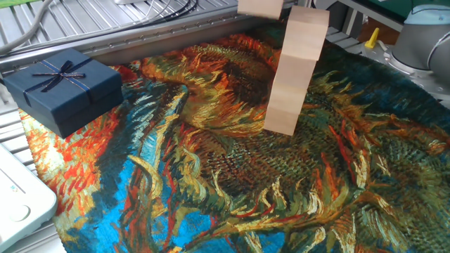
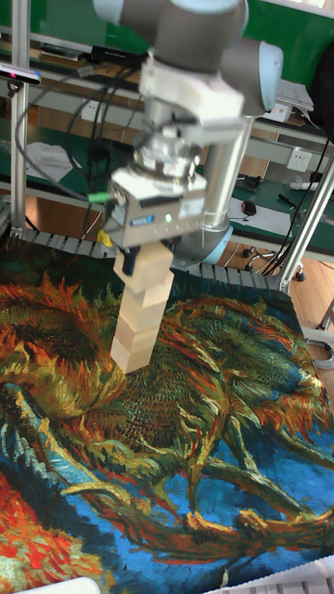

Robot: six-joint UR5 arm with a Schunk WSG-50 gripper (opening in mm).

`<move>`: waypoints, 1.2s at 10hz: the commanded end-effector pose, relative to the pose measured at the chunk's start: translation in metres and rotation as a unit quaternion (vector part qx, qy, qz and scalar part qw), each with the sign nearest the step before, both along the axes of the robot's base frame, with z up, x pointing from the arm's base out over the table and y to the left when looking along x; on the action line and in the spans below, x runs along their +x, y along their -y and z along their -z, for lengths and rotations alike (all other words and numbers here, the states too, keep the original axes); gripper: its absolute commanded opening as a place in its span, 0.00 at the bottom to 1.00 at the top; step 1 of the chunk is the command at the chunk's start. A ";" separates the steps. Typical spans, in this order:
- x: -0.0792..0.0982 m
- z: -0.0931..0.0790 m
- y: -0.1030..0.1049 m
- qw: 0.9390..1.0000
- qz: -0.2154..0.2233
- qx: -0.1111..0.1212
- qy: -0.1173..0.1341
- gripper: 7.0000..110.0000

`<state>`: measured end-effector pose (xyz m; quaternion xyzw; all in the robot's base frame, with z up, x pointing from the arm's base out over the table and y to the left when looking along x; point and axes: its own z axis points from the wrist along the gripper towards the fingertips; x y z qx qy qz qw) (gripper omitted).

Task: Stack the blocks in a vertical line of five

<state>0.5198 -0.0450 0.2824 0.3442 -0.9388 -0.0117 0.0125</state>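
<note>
Four pale wooden blocks stand as one stack [image 1: 292, 77] on the painted cloth, seen too in the tall fixed view as the stack [image 2: 136, 329]. A further block [image 2: 150, 263] is held between my gripper's fingers, level with the stack's top. In the fixed view only the bottom edge of that held block [image 1: 260, 7] shows, at the top border just left of the stack. My gripper [image 2: 147, 264] is shut on this block. Whether the held block touches the stack I cannot tell.
A dark navy gift box [image 1: 63, 88] with a ribbon bow sits at the cloth's left end. A white device [image 1: 17, 200] lies at the lower left. The arm's grey base [image 1: 422, 35] and a small yellow part [image 1: 371, 36] are at the back right. Metal rails run along the back.
</note>
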 end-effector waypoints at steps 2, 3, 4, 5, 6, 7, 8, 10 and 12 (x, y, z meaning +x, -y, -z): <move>-0.014 -0.020 -0.015 0.998 -0.028 0.060 0.022 0.00; -0.013 -0.018 -0.020 0.997 -0.031 0.064 0.024 0.00; -0.014 -0.011 -0.025 0.997 -0.031 0.071 0.024 0.00; -0.016 -0.003 -0.021 0.997 -0.030 0.062 0.023 0.00; -0.017 0.008 -0.015 0.998 -0.031 0.051 0.022 0.00; -0.018 0.015 -0.012 0.998 -0.031 0.046 0.022 0.00; -0.019 0.016 -0.008 0.999 -0.032 0.038 0.020 0.00; -0.019 0.016 -0.010 0.998 -0.034 0.043 0.020 0.00; -0.018 0.016 -0.010 0.998 -0.028 0.043 0.022 0.00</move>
